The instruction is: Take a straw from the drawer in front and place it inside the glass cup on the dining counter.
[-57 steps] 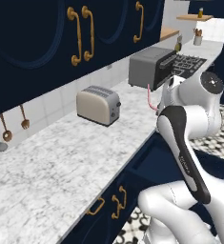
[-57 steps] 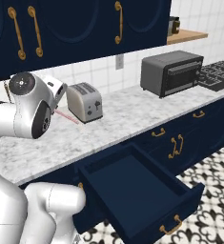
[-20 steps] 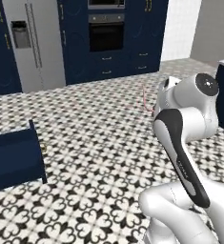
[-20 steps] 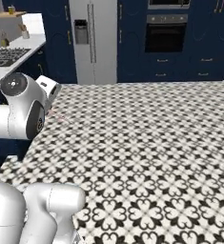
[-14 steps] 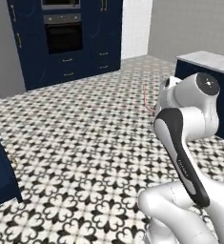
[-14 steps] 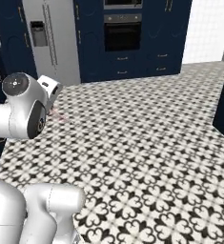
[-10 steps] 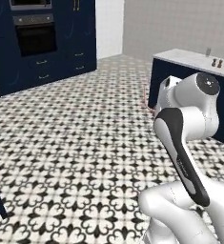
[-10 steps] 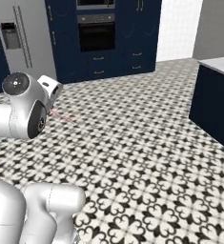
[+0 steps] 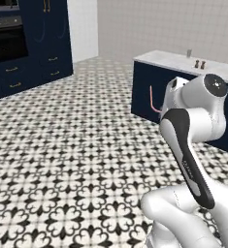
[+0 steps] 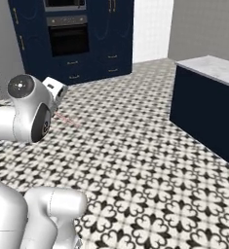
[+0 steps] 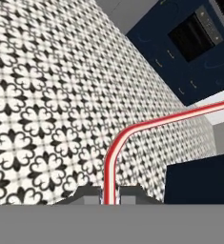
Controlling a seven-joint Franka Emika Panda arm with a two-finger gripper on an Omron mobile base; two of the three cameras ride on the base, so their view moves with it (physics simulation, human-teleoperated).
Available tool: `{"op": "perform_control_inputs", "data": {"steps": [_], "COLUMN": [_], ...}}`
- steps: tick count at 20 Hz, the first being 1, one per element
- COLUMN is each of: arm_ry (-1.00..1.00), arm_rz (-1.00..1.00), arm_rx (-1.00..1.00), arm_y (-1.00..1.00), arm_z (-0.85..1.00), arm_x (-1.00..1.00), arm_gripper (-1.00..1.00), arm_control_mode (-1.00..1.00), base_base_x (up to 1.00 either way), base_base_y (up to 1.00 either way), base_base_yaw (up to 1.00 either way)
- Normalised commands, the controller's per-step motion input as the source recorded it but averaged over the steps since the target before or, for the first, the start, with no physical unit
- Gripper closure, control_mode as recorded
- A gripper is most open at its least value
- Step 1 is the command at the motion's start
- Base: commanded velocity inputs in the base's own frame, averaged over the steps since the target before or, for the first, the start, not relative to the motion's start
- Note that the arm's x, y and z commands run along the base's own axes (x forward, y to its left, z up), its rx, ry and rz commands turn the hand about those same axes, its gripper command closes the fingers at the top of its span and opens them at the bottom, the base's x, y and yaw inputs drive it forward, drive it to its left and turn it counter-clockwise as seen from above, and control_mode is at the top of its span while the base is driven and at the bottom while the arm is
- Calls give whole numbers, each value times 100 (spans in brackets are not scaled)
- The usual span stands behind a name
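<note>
We've got the gripper pinched tight on the straw, fingers pressed in from both sides w/ the thin red stem rising straight out between them. Just past the tips the straw bends hard and runs off toward the right edge of the hand view, pale highlight along its length. In the left base view we catch the straw as a slim pink hook sticking out beside the hand, held up in the air, well clear of the floor.

Beyond the fingers, below and all round: black-and-white patterned floor tiles. Further out past the bent end, navy cabinets w/ a built-in oven.

Off to the side of the hand in the left base view we see the dining counter, white-grey marble top on a navy base, behind the straw. On it, far end: the glass cup, small and hard to make out, and just beside it two brown shakers. Right base view gives us the counter's near corner too.
</note>
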Motion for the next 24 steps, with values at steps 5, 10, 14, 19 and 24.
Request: {"op": "perform_control_inputs", "data": {"steps": [5,10,14,19,24], "arm_ry": [0,0,0,0,0], "arm_rz": [0,0,0,0,0], "arm_rx": [0,0,0,0,0], "arm_y": [0,0,0,0,0], "arm_z": [0,0,0,0,0], "arm_x": [0,0,0,0,0], "arm_gripper": [100,100,100,100,100], "arm_control_mode": [100,100,100,100,100], "base_base_x": [100,100,100,100,100], "base_base_y": [17,25,34,38,33], "base_base_yaw": [0,0,0,0,0]}}
